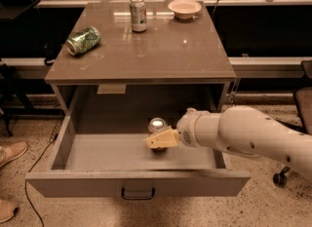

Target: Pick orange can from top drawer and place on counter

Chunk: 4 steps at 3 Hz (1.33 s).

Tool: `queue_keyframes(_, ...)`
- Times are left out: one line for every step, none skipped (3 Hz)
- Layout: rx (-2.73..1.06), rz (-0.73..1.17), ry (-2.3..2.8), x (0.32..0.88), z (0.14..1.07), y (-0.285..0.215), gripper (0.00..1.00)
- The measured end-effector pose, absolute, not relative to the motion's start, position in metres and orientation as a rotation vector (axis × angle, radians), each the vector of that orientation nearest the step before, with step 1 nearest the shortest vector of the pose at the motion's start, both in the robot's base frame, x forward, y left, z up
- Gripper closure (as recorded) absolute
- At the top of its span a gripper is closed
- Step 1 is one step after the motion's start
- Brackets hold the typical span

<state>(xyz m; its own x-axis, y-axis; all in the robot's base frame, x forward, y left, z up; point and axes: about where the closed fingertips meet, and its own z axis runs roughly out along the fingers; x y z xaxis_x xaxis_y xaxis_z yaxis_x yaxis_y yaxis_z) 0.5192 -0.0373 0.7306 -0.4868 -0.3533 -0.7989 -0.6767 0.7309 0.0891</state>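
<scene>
1. The smooth, glossy grey-brown rectangular counter takes up the far half of the scene, with a few things standing toward its far edge and left side.
2. Under it the wide, shallow grey-brown top drawer is pulled fully out toward the near side, its flat front panel nearest to me.
3. A thick white robot arm reaches in from the right, crossing the drawer's right wall and pointing left over the drawer floor.
4. At the end of the arm the tan two-finger gripper is down inside the drawer, near the middle, right against the near side of the can there. I cannot tell whether it has closed on the can.
5. A shallow cream bowl sits at the far right of the counter.
6. A green soda can lies on its side near the counter's left edge.
7. A taller silvery-white can with red and green print stands upright at the far edge, left of the bowl.
8. The small orange can stands upright on the drawer floor, about mid-drawer. Its silver lid shows above the gripper, and most of its body is hidden behind it.
9. A small dark metal handle is set in the middle of the drawer front.
</scene>
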Motion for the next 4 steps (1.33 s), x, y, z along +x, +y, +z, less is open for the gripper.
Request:
queue_keyframes(-0.707,0.436,2.141,0.531,0.712,-0.037,0.0)
queue_keyframes(-0.67,0.422,2.147,0.539,0.697,-0.03,0.0)
queue_keyframes(-0.66,0.443,2.151,0.546,0.684,-0.015,0.0)
queue_keyframes(-0.653,0.474,2.148,0.552,0.675,-0.001,0.16)
